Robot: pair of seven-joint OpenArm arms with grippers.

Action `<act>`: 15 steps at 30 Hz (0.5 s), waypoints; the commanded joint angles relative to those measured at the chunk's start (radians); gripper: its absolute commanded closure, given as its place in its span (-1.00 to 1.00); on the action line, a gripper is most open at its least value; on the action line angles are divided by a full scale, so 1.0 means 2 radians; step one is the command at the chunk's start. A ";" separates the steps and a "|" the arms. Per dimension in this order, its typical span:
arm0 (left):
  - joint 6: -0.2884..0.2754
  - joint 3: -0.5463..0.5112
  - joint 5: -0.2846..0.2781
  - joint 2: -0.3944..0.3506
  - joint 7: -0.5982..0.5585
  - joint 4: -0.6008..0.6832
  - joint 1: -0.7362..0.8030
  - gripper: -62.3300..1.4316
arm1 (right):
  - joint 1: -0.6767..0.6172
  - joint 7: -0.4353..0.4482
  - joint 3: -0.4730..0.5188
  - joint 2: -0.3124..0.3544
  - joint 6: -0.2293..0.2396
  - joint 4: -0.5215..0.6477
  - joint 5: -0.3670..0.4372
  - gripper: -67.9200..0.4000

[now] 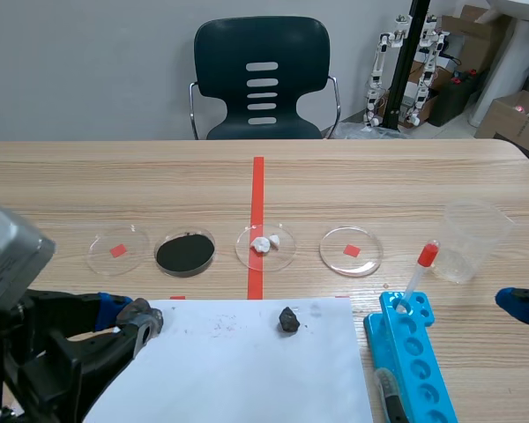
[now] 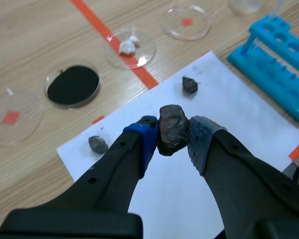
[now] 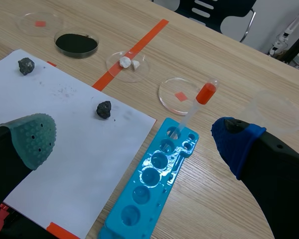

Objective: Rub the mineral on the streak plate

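Wooden table (image 1: 379,176) stretches ahead of me, with a white sheet (image 1: 247,370) lying at its near edge. My left claw (image 2: 173,133) is clamped on the mineral (image 2: 172,124), a dark reddish-brown lump held over the sheet's left part. It does not touch the sheet. A smaller dark stone (image 2: 190,84) and a grey one (image 2: 97,144) lie on the sheet. My right claw (image 3: 134,142) stands spread wide, gripping nothing, near the blue rack (image 3: 154,184).

Four petri dishes (image 1: 101,251) (image 1: 158,256) (image 1: 282,253) (image 1: 367,257), three mineral lumps (image 2: 173,129) (image 2: 190,85) (image 2: 97,144), one blue rack (image 1: 414,352).
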 commanded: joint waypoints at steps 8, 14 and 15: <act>0.157 0.001 -0.081 0.004 0.193 0.000 -0.060 0.74 | 0.004 0.007 0.000 0.005 -0.002 0.012 0.003 -1.00; 0.213 0.001 -0.091 0.004 0.295 -0.014 -0.104 0.74 | 0.004 0.007 0.000 0.005 -0.002 0.012 0.003 -1.00; 0.213 0.001 -0.098 0.004 0.313 -0.023 -0.114 0.74 | 0.004 0.007 0.000 0.005 -0.002 0.012 0.003 -1.00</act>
